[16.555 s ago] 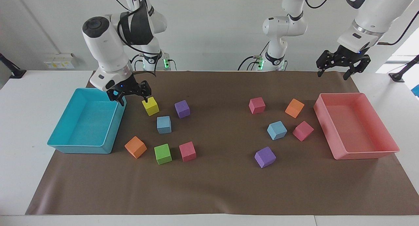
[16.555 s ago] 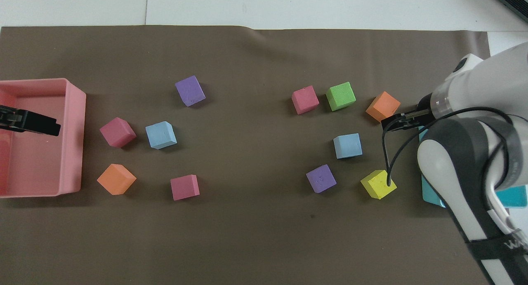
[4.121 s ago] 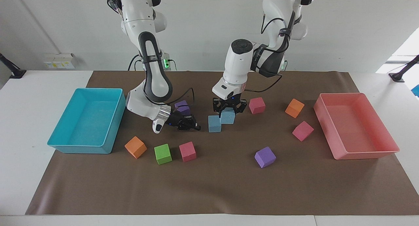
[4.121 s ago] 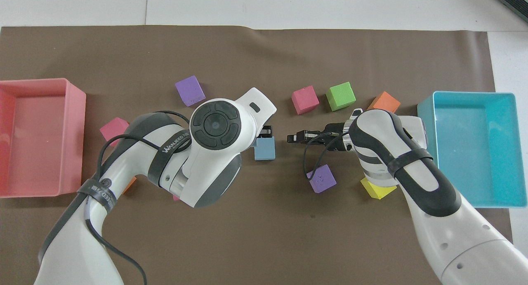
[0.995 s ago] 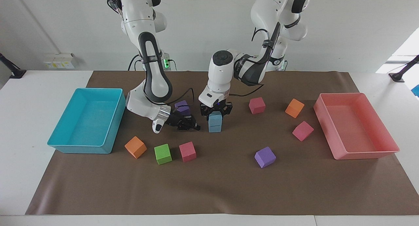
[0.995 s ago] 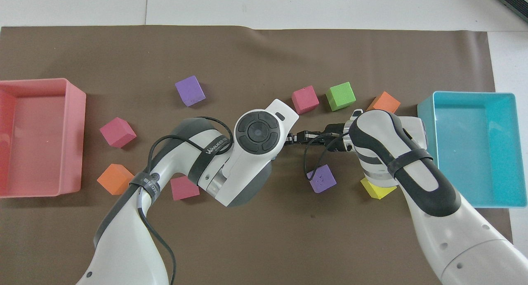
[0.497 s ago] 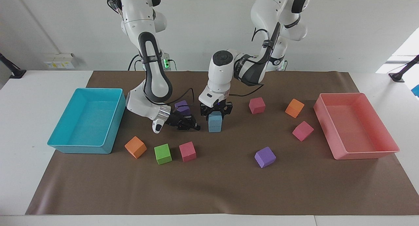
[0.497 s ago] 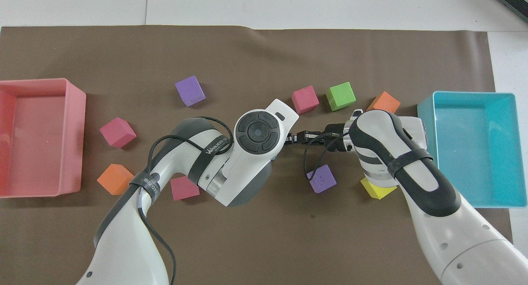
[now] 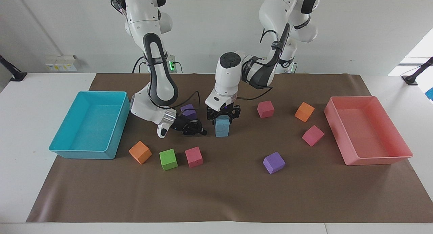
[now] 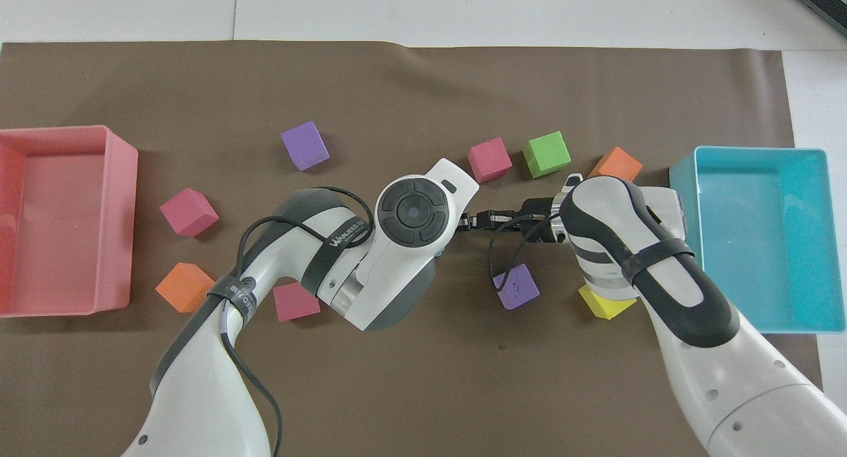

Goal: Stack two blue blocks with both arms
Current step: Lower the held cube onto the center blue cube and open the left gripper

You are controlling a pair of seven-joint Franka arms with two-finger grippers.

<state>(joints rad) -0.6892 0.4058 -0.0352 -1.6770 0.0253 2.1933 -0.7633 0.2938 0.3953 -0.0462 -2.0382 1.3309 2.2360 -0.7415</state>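
Your two sky-blue foam cubes [image 9: 222, 126] stand stacked mid-mat. The left gripper [image 9: 223, 115] straddles the upper cube; you cannot tell whether it grips. The right gripper [image 9: 193, 129] waits beside them, closed and empty. Foam likely squashes: pinch flat side faces lightly.

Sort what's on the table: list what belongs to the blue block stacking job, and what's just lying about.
Job: upper blue block on lower blue block; left tool around the upper one; right tool beside the stack.

Lying about: purple, pink, orange, green and yellow blocks; turquoise tray; pink tray.
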